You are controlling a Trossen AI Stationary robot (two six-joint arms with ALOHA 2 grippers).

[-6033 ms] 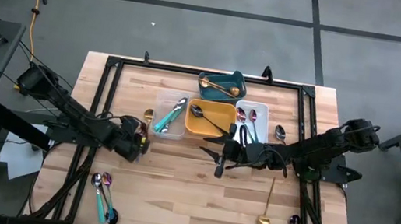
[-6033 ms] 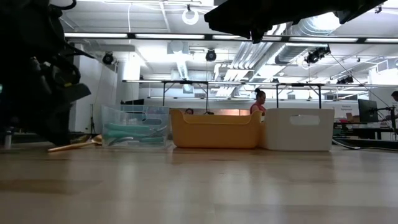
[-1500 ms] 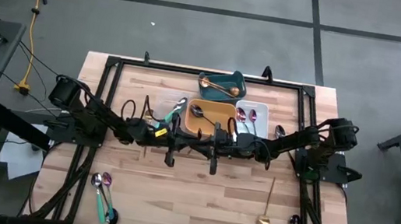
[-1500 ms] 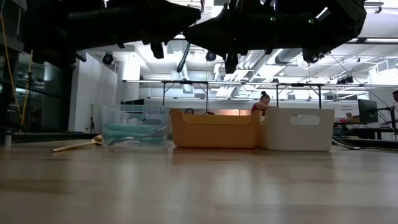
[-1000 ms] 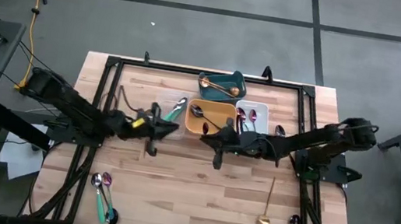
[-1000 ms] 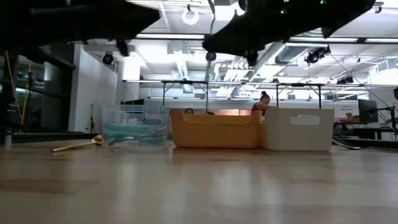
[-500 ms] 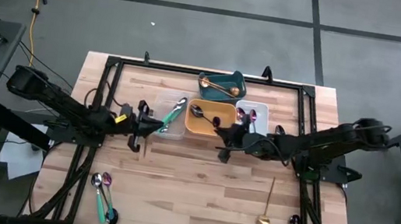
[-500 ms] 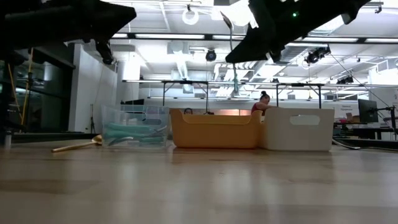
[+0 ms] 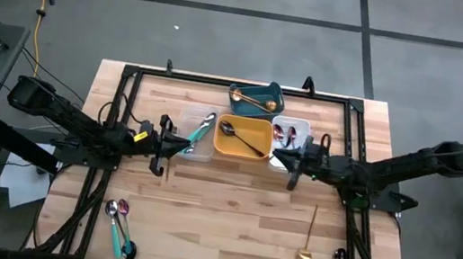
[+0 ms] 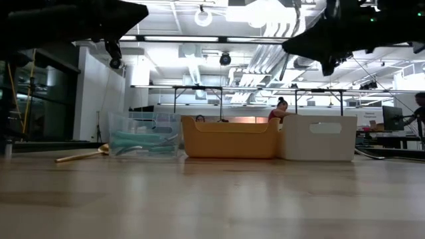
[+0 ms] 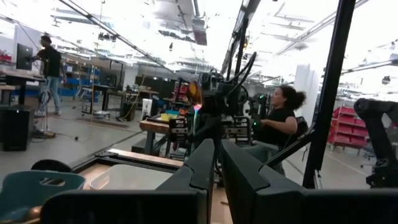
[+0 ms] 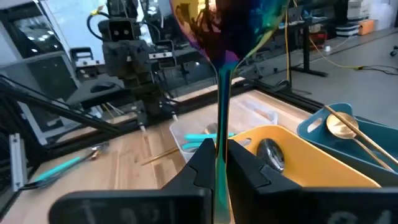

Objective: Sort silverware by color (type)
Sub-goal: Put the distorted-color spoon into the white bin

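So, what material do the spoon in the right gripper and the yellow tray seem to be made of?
The spoon in the right gripper looks like polished metal with an iridescent coating: its bowl mirrors the room in gold, pink, blue and green. The yellow tray looks like matte plastic, probably moulded: even opaque colour, smooth rounded rim, no sharp reflections.

Bright overhead ceiling lights, backlit silhouetted arms, glare, soft wrist-view blur.

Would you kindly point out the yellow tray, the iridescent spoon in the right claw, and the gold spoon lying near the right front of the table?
yellow tray (image 9: 251, 153): high view, front rim.
iridescent spoon (image 12: 222, 25): right wrist view, bowl.
gold spoon (image 9: 312, 230): high view, handle.
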